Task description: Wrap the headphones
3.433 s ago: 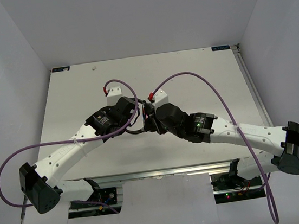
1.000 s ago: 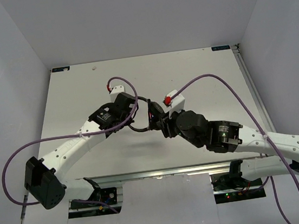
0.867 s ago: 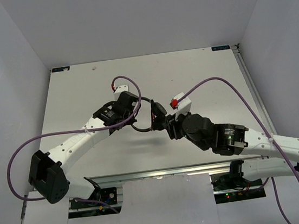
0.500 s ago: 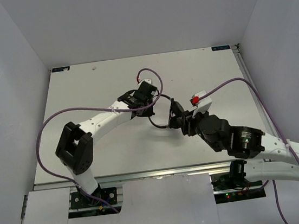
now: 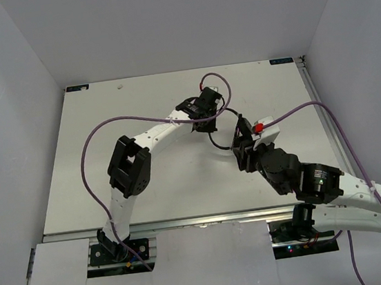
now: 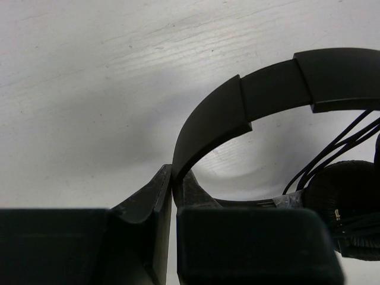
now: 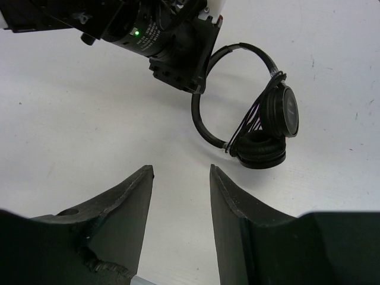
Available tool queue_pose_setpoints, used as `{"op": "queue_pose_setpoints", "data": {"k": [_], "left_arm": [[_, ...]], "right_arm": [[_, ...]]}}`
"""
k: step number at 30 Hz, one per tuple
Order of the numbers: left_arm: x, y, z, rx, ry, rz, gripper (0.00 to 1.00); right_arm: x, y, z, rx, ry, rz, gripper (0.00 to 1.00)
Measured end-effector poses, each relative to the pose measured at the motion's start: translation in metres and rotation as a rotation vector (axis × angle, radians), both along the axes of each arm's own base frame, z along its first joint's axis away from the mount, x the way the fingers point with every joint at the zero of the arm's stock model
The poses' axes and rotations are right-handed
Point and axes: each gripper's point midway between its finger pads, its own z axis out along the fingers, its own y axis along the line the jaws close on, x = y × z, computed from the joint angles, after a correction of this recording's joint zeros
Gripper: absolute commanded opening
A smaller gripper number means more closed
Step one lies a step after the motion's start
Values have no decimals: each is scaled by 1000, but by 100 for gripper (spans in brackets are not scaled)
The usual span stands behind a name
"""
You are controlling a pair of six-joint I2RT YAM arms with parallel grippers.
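Note:
The black headphones [image 7: 205, 127] are held above the white table. The two earcups [image 7: 261, 151] sit together at one end, and thin dark cord strands [image 7: 252, 122] run across the headband ends beside them. My left gripper [image 6: 172, 178] is shut on the thin headband [image 6: 237, 104]; one earcup [image 6: 344, 208] and the cord [image 6: 332, 151] show to its right. In the top view my left gripper [image 5: 208, 114] is far out at the table's middle, with the headband [image 5: 219, 141] just below it. My right gripper [image 7: 181, 172] is open and empty, short of the headphones; it also shows in the top view [image 5: 239, 145].
Purple robot cables [image 5: 105, 128] loop above the table on both sides. The left arm [image 5: 151, 133] stretches across the middle of the table. The table's right rail [image 5: 317, 99] and the white walls close in the workspace.
My left arm has stretched away and to the right, carrying the headphones by the headband. My right arm has shifted right with them, and its gripper now stands open just off the headphones.

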Motion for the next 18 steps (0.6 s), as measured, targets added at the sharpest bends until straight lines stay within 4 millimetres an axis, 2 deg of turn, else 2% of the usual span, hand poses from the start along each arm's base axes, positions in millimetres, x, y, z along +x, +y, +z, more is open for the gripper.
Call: {"op": "queue_pose_setpoints", "data": {"k": [8,12,18], "left_arm": [[10,-10,-25,34,28,-30,0],[14,-11,-33,41,37,-33,9],[20,-12,-37,32,48,-32,16]], "right_arm": [[1,-5,0,-2,-3,-14,50],[1,-7,-1,-7,-4,-21,50],[1,-10,3,9,-11,-26,50]]}}
